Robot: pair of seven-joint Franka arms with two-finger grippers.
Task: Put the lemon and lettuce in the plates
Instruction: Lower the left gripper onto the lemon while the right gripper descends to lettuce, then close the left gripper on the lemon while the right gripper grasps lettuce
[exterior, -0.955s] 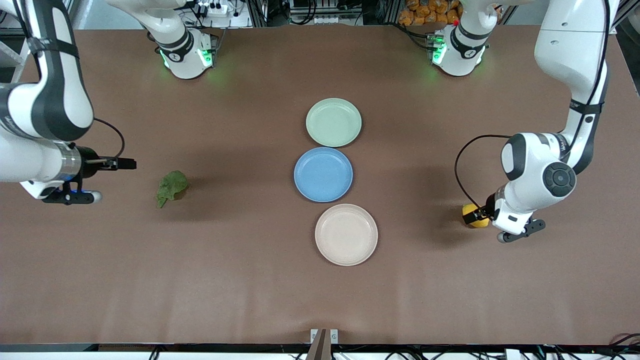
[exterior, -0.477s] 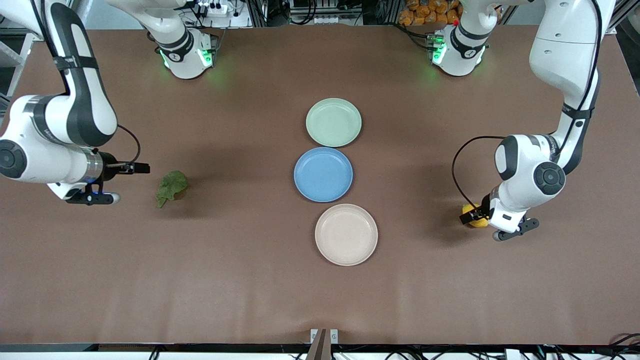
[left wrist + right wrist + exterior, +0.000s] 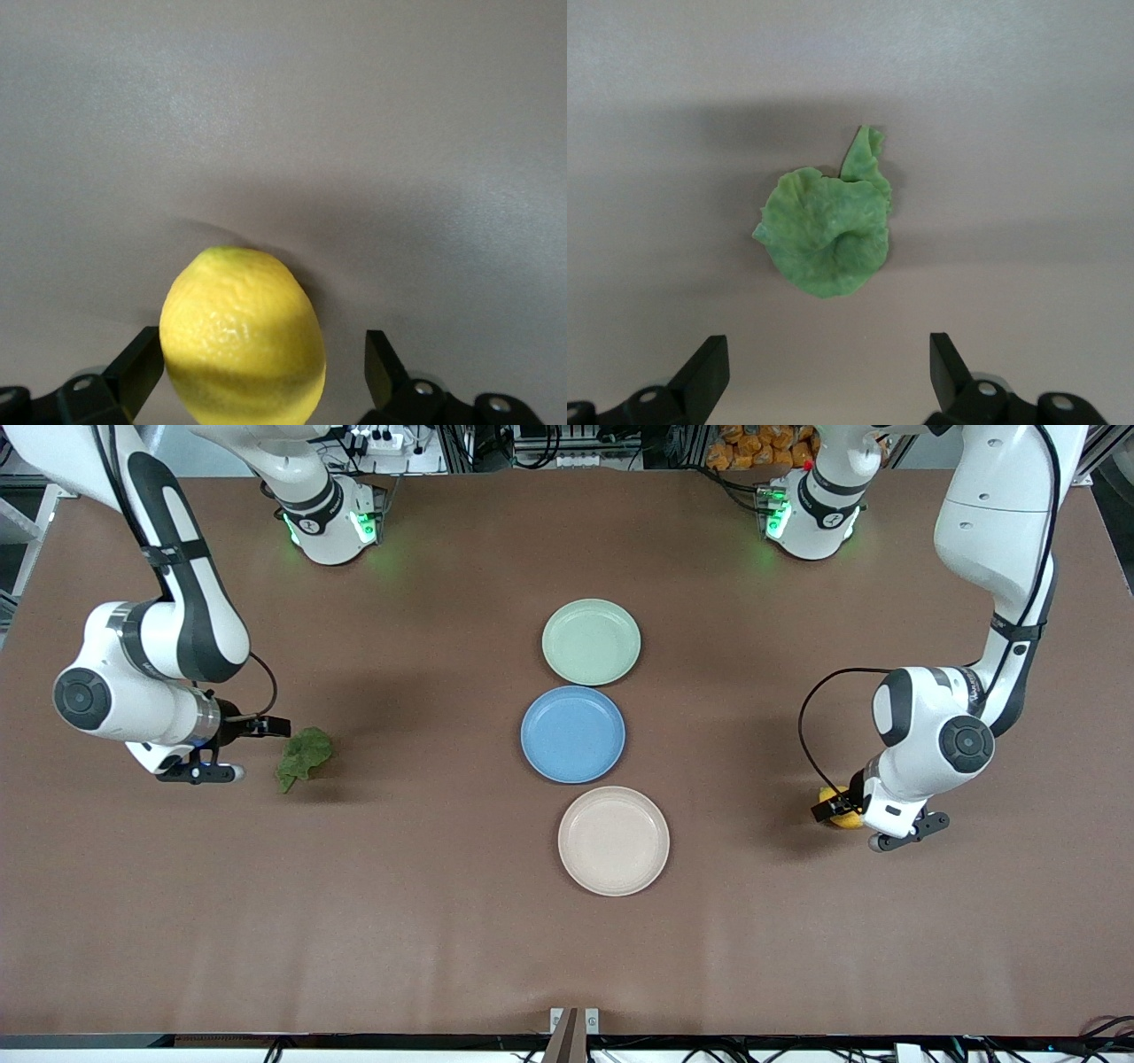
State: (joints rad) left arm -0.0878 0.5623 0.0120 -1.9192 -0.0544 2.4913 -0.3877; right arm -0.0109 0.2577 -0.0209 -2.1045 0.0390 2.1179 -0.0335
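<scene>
Your left gripper [image 3: 257, 372] is down at the table w/ jaws spread and the lemon [image 3: 242, 335] sitting between the fingers: one finger touches or nearly touches its side, the other is clear, so nothing's clamped yet. The lemon [image 3: 842, 816] lies toward the left arm's end of the table, well apart from the cream plate [image 3: 613, 840]. Its long axis runs straight out from the gripper, pointed tip away, so the fingers will close across its narrow width; that looks deliberate.

Your right gripper [image 3: 824, 372], jaws likewise released, hangs well above the lettuce [image 3: 829, 223], not touching. The lettuce [image 3: 304, 755] lies flat toward the right arm's end, its narrow tail pointing away from the gripper. The mint plate [image 3: 591, 642] and blue plate [image 3: 572, 734] hold nothing.
</scene>
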